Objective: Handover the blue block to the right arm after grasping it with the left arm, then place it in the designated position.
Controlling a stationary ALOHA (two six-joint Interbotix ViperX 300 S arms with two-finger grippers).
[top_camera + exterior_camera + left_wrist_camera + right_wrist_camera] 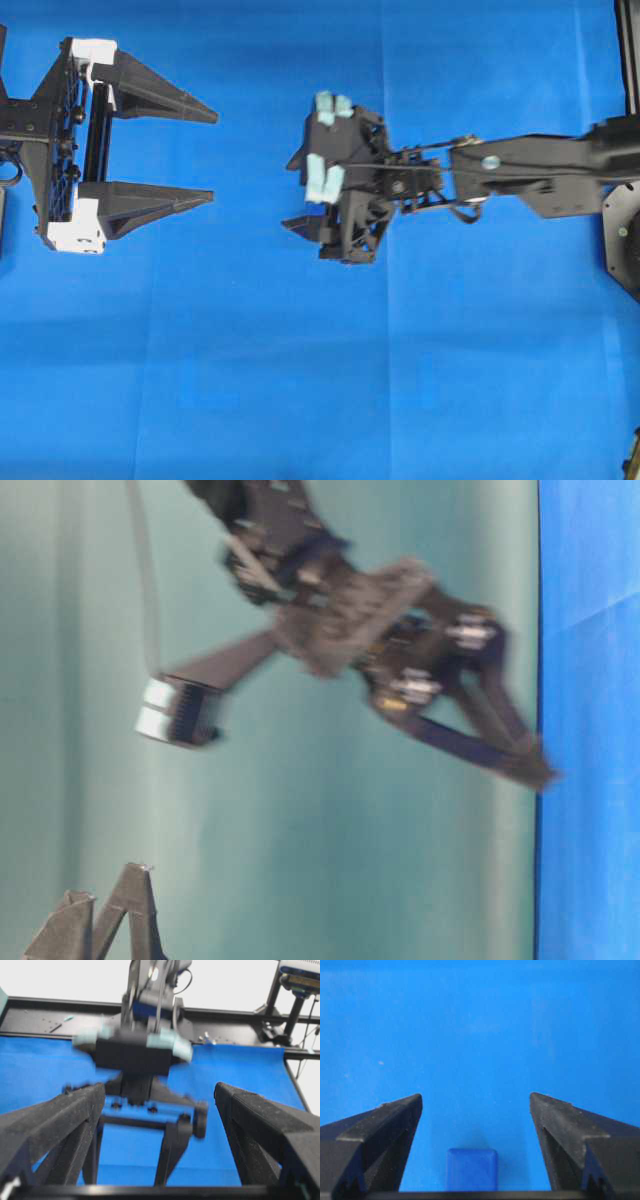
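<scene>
Blue block (471,1168) lies on the cloth (300,380), between the right end effector's (476,1102) spread fingers, touching neither.
Right end effector is released and angled down over the bench's middle. Left end effector (213,155) sits well apart at the left, fully released, holding nothing.

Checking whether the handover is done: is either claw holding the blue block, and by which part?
Nothing is held. The blue block lies on the cloth between the right claw's open fingers, untouched. The left claw is open and empty.

creased blue cloth (300,380), black frame (50,1015) behind.
</scene>
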